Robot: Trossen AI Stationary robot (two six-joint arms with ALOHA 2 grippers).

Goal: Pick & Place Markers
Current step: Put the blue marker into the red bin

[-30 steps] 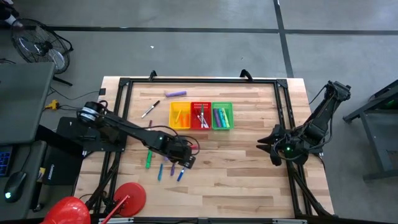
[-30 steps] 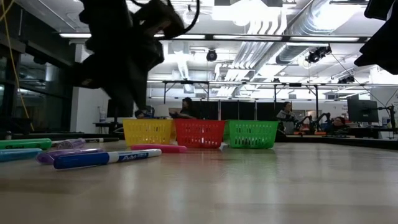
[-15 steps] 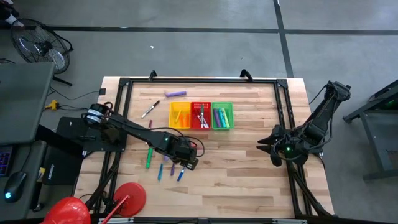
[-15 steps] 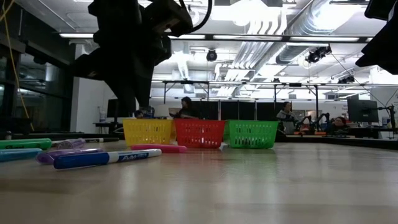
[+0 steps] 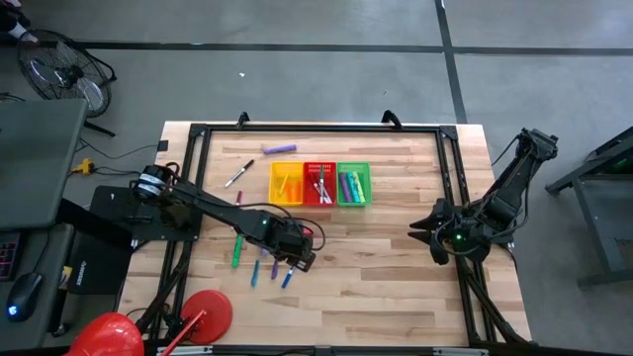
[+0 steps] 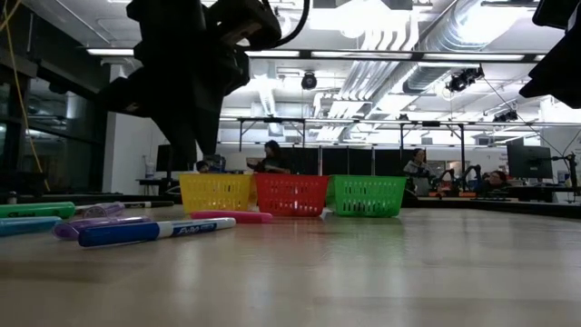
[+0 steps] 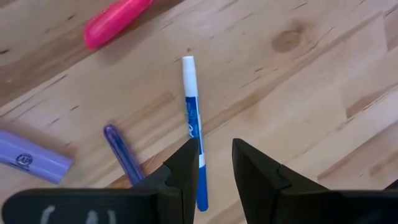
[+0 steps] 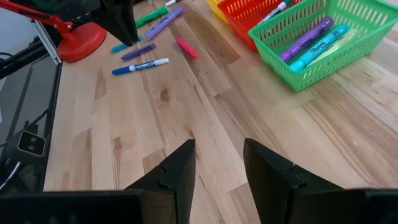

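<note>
Hovering over the loose markers near the tabletop's [image 5: 396, 287] front edge, the left end effector [image 7: 214, 152] has its fingers slightly apart, empty, straddling the blue marker [image 7: 193, 124] below; a violet marker [image 7: 122, 153] and a pink marker [image 7: 115, 19] lie close by. Right end effector [image 8: 217, 158] waits at the right side, fingers apart, holding nothing. Farther back stand the yellow basket [image 5: 287, 184], red basket [image 5: 318, 185] and green basket [image 5: 353, 185], with markers inside each.
</note>
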